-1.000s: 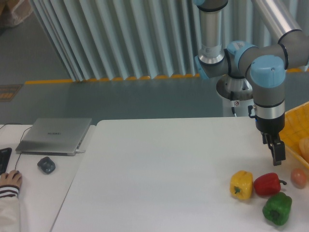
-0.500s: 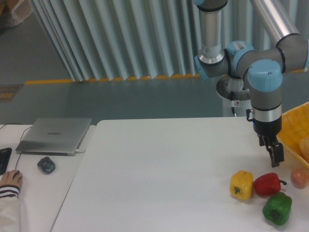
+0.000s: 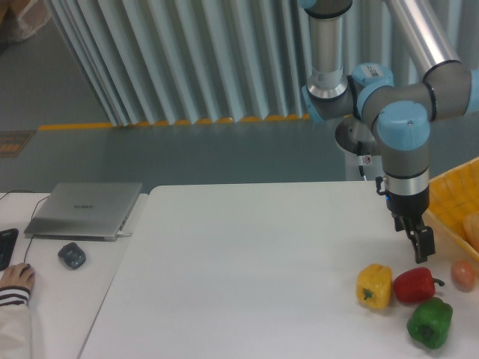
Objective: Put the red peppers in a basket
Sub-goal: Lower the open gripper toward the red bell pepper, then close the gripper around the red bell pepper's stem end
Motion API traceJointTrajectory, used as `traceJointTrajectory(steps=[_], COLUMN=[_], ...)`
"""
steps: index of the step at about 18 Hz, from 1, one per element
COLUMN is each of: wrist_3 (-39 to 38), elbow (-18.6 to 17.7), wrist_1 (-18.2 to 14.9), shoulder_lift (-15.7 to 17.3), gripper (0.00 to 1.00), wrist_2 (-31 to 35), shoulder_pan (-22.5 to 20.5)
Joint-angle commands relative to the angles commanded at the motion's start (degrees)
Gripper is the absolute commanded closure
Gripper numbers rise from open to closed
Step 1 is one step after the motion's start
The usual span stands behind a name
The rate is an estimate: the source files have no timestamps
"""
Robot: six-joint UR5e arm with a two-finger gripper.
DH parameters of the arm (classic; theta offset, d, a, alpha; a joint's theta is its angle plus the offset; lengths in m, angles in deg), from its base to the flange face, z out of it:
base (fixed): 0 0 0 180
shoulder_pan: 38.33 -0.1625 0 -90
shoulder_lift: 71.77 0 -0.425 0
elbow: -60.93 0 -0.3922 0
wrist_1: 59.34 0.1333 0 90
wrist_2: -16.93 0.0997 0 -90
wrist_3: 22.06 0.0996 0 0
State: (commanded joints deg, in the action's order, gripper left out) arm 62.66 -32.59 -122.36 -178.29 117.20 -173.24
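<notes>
A glossy red pepper (image 3: pixel 416 285) lies on the white table at the right, between a yellow pepper (image 3: pixel 374 286) and a green pepper (image 3: pixel 429 323). My gripper (image 3: pixel 420 247) hangs well above and slightly behind the red pepper, pointing down, with nothing held. I see its fingers edge-on, so the gap between them does not show. The yellow lattice basket (image 3: pixel 449 203) sits at the right edge of the view, partly cut off.
A small orange-pink fruit (image 3: pixel 463 274) lies right of the red pepper, and a pale round item (image 3: pixel 472 228) rests in the basket. At the left are a closed laptop (image 3: pixel 84 209), a mouse (image 3: pixel 72 255) and a person's hand (image 3: pixel 15 278).
The gripper has shifted a little to the left and slightly forward, ending closer above the red pepper. The peppers have not moved.
</notes>
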Motion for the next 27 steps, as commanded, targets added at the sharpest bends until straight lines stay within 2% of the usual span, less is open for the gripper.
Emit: traceJointTrajectory(steps=[13, 23, 27], wrist_3=[0.3, 0.4, 1.1], elbow=[3.3, 3.3, 3.3], wrist_1=[0.8, 1.1, 1.5], shoulder_lift=[-5.8, -5.8, -5.8], gripper=[0.00, 0.00, 0.00], wrist_2=[0.5, -0.1, -3.3], shoulder_pan=[0.9, 0.5, -0.3])
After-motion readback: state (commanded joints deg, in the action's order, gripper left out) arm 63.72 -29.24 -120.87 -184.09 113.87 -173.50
